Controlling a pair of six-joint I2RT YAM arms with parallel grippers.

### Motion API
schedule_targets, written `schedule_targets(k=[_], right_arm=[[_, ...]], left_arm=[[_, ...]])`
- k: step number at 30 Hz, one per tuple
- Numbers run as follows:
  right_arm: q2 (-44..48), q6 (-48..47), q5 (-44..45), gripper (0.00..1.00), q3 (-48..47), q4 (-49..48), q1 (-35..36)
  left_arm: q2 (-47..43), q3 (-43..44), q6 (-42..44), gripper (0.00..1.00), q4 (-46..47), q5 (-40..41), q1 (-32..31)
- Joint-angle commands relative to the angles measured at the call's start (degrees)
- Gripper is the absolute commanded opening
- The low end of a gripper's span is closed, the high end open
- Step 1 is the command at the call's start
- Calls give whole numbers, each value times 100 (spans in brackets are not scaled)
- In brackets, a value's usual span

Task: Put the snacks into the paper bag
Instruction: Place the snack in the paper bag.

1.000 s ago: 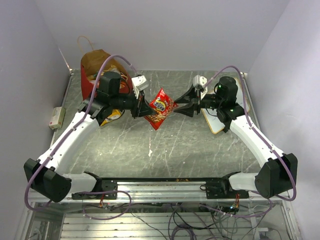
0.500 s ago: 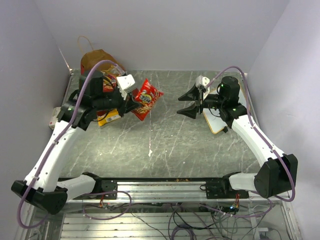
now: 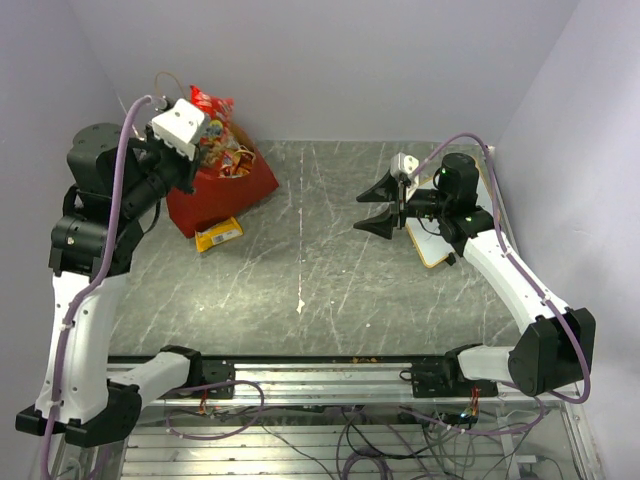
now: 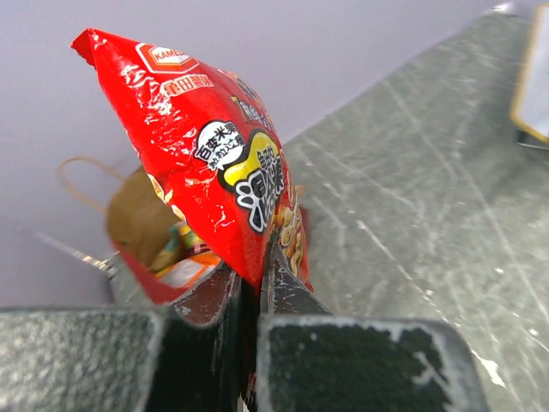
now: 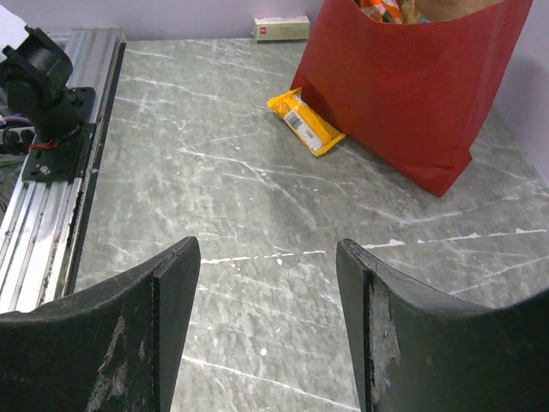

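We saw the left arm reared tall at the far left corner, wrist bent over so the left gripper (image 3: 203,128) hung above the mouth of the red paper bag (image 3: 228,192). The right arm reached high over the marble table (image 3: 300,280), and the right gripper (image 3: 372,206) was spread wide, empty, and facing the bag. Only the left wrist view showed us the jaws pinched together on the bottom edge of a red snack packet (image 4: 206,163). The right wrist view showed an orange-yellow packet (image 5: 305,122) lying flat just beside the bag's base. The top view showed a white board with orange edge (image 3: 437,248) beneath the right arm.
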State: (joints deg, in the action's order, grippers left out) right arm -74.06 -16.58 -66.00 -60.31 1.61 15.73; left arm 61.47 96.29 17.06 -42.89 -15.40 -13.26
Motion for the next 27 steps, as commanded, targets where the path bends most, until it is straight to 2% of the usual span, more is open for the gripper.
schedule_targets(k=[1, 5, 14, 19, 27], right_arm=[[91, -78, 46, 65, 97, -44, -30], [119, -54, 47, 65, 154, -104, -35], [144, -6, 53, 65, 251, -225, -43], [138, 16, 43, 66, 260, -294, -43], [170, 14, 54, 66, 437, -360, -48]], left_arm=[[272, 338, 191, 7, 195, 1590, 43], [655, 564, 404, 7, 350, 2166, 47], [1676, 791, 131, 7, 796, 2649, 65], [2263, 898, -174, 7, 1098, 2549, 272], [3332, 1372, -1116, 7, 1106, 2045, 618]])
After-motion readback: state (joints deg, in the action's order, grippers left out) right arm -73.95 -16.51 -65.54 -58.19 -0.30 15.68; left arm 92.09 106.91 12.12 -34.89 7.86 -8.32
